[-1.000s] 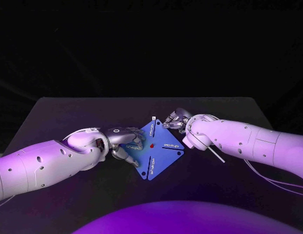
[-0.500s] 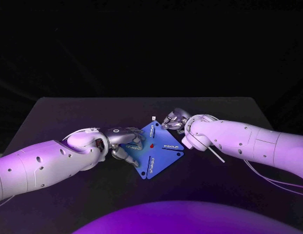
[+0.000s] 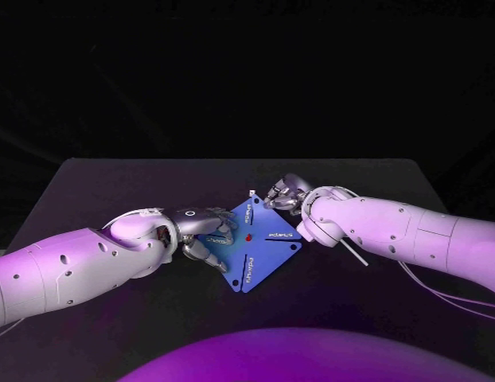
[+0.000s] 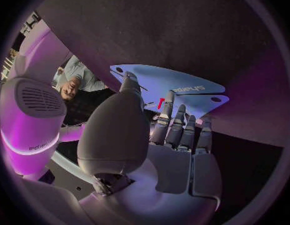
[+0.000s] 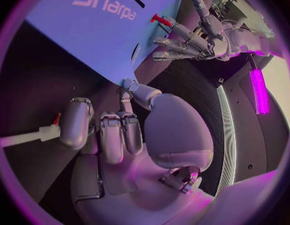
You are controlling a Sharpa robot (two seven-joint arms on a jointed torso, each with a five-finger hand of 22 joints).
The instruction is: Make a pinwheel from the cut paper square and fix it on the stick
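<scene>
Here, flat blue paper square [image 3: 267, 239], thin stick [image 3: 351, 251]

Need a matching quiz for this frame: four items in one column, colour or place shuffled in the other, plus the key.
1. paper square
2. pin
3. stick
4. right hand

A. white, held in the right hand
B. blue, with pale lettering
C. at the paper's far corner
D. red, at the paper's centre

Pairs: 1-B, 2-D, 3-A, 4-C
</scene>
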